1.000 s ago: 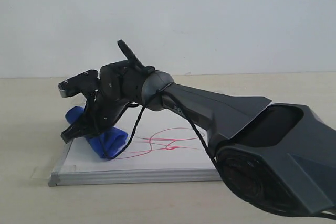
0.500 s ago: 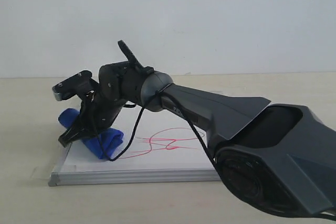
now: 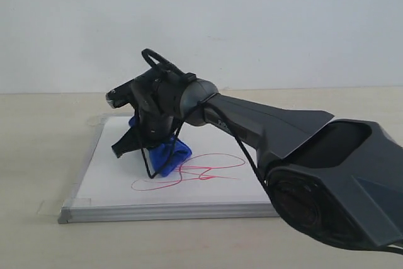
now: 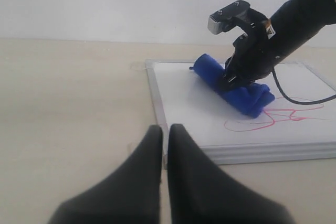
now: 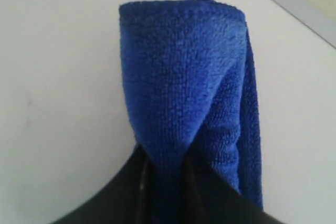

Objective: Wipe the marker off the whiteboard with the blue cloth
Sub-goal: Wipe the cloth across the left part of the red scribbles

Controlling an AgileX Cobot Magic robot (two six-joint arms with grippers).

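Note:
The whiteboard (image 3: 104,177) lies flat on the tan table, with the red marker (image 3: 203,171) scribble looping across its near right half. My right gripper (image 3: 148,152) is shut on the rolled blue cloth (image 3: 170,157), which rests on the board at the scribble's upper left edge. In the right wrist view the cloth (image 5: 184,77) fills the space between the dark fingers (image 5: 131,192), over white board (image 5: 58,77). My left gripper (image 4: 164,129) is shut and holds nothing, well above the table beside the board's (image 4: 189,108) front corner. From there the cloth (image 4: 247,97) and marker (image 4: 278,118) show.
The right arm's large dark body (image 3: 327,174) stretches across the right side of the exterior view and hides the board's right edge. A black cable (image 3: 242,155) hangs from the arm over the scribble. A plain wall stands behind the table.
My right gripper has carried the cloth from the board's near left part to the right and farther back, up to the scribble's left end. The wrist has turned. The scribble looks unchanged.

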